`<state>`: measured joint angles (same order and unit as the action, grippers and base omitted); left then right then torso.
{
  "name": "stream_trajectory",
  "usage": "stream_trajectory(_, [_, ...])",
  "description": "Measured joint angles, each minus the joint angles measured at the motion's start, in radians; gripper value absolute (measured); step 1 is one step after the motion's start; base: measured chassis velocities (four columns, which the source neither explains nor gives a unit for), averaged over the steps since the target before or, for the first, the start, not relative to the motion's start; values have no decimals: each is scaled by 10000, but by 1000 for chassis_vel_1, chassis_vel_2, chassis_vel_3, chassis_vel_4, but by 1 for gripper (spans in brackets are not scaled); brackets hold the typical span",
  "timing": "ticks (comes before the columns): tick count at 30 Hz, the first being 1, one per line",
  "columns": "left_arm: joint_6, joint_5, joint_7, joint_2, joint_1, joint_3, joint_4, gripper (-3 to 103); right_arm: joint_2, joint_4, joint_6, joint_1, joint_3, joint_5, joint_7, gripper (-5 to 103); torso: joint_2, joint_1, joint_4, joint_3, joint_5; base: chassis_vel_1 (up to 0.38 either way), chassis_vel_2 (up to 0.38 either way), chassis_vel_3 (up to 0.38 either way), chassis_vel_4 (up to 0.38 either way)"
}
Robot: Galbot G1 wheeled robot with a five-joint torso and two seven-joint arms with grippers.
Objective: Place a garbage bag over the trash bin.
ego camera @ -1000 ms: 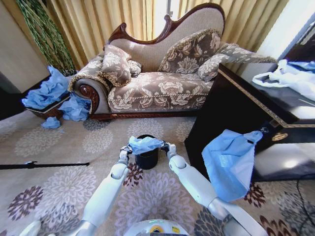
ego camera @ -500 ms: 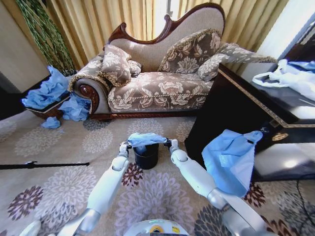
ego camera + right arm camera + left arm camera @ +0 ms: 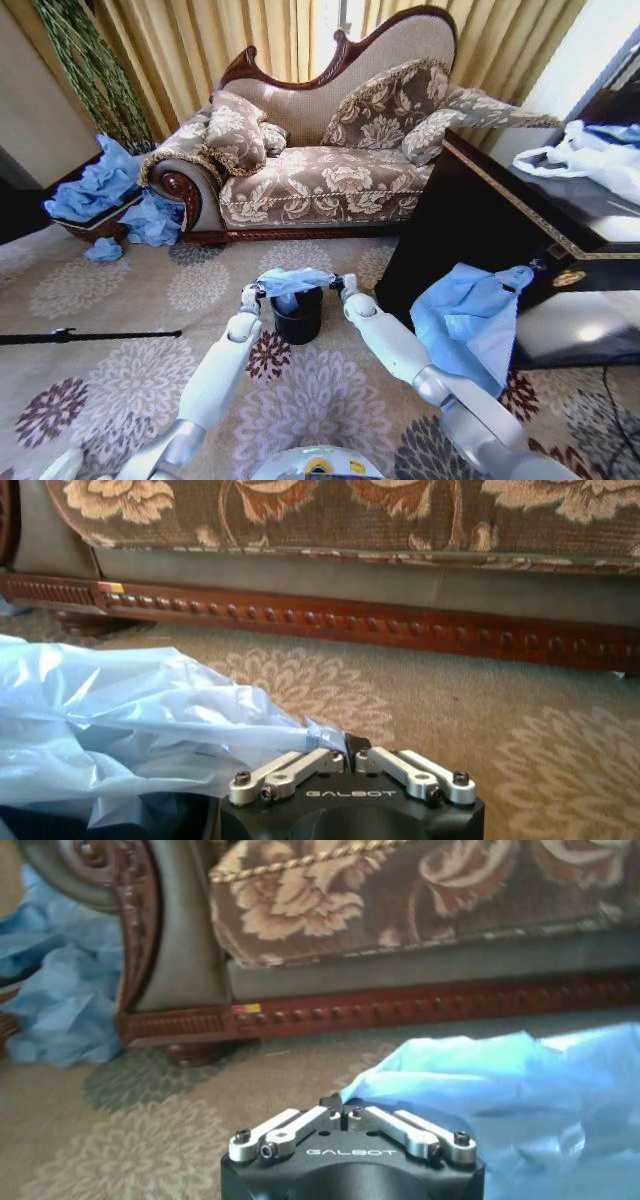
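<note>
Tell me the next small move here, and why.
Probably lower both grippers together so the bag's mouth drops around the rim. The left gripper and right gripper each pinch an edge of the garbage bag, stretched above the trash bin, whose sides are not yet covered.

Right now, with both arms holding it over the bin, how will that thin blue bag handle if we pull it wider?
Likely floppy: the thin light blue translucent plastic garbage bag sags crumpled between the left gripper and right gripper, both shut on it. Probably very light and slippery, so an edge may slip from the jaws. The small black cylindrical trash bin looks light and could tip if snagged.
</note>
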<state>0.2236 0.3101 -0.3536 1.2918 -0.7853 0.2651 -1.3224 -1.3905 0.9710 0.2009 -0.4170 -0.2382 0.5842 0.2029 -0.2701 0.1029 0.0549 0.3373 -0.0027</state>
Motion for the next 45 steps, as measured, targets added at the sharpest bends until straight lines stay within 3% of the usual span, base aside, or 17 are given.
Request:
stream_trajectory(6, [613, 752, -416, -87, -13, -92, -691, 0, -35, 74, 288, 190, -52, 340, 223, 0, 0, -1, 1, 0, 1, 0, 0, 0, 0])
stream_trajectory(16, [653, 936, -766, -78, -58, 4, -987, 0, -331, 16, 583, 426, 149, 689, 906, 0, 0, 0, -1, 1, 0, 0, 0, 0, 0])
stream_trajectory(21, [898, 1309, -1173, -523, -796, 72, -2730, 0, 398, 1604, 921, 188, -216, 1163, 1829, 0, 0, -1, 2, 0, -1, 0, 0, 0, 0])
stream_trajectory(23, [1127, 1684, -1259, -941, -1404, 132, -4052, 0, 858, 2481, 1023, 57, -418, 1255, 2330, 0, 0, -2, 0, -1, 2, 0, 0, 0, 0])
stream_trajectory(29, [1455, 2283, -1411, -1566, -2186, 278, -5689, 0, 1428, 3500, 1282, -99, -688, 1623, 2825, 0, -1, -2, 0, -1, 1, 0, 0, 0, 0])
stream_trajectory(31, [1754, 2810, -1654, -1948, -2571, 377, -6462, 0, 1694, 4187, 1560, -241, -824, 2137, 3068, 0, -1, -2, 0, -2, 2, 0, 0, 0, 0])
stream_trajectory(36, [1960, 3212, -1811, -2405, -3043, 438, -7237, 0, 1963, 4965, 1788, -430, -926, 2804, 3326, 0, -1, -2, 0, -2, 1, 0, 0, 0, 0])
stream_trajectory(45, [1898, 3151, -1716, -2389, -3126, 348, -7043, 0, 2148, 5105, 1855, -390, -865, 2860, 3348, 0, -1, -2, 2, -1, 1, 0, 0, 0, 0])
